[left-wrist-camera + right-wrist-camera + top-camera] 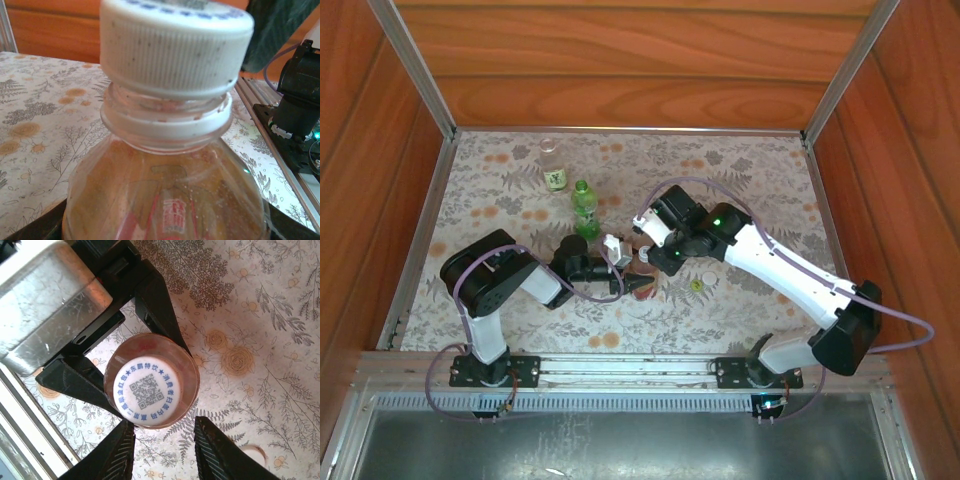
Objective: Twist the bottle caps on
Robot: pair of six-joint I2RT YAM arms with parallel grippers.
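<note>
We're on the amber bottle [165, 200], clamped mid-table in the left gripper [632, 284], white cap [149, 391] perched loose-looking on its neck, so I'd say the partly open right gripper [164, 424] needs to pinch that cap and twist.

A cap [150, 392] tops the bottle [165, 200] within the left pincer [149, 377]; another bottle [583, 210] stands behind it.

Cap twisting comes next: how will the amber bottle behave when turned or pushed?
Liquid fills the amber bottle to its shoulder, so probably heavyish, steady. Its round smooth wall may spin in the left gripper when the white cap is twisted. Thin plastic likely dents if squeezed.
</note>
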